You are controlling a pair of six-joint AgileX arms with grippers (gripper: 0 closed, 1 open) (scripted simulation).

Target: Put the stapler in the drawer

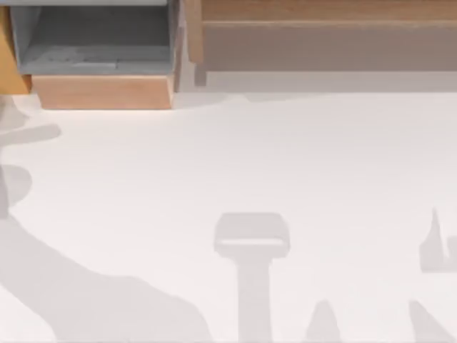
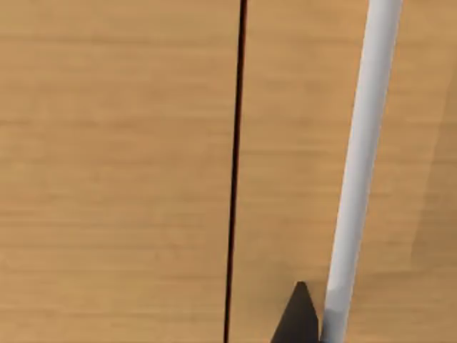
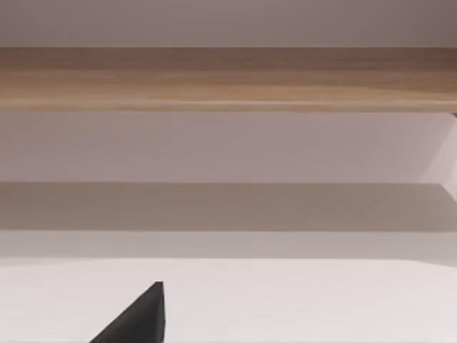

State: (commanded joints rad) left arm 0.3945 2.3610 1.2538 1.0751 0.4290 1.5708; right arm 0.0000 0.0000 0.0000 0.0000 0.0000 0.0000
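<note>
**Drawer open, stapler location unconfirmed**

The drawer (image 1: 100, 64) stands pulled out at the far left of the bench (image 1: 285, 157), its grey interior exposed and its light-wood front panel (image 1: 103, 91) facing the arms; judged from this, it is ready to receive the load. No blue object lies on its visible floor, so the stapler's position cannot be established. The left gripper (image 2: 300, 321) sits close against a wood panel (image 2: 114, 171) beside a white bar (image 2: 360, 164). The right gripper (image 3: 139, 318) faces a wooden shelf (image 3: 228, 78). Whether either gripper is apart or together cannot be told.

Open drawer (image 1: 100, 53) (top left), bare table (image 1: 285, 157)
</note>
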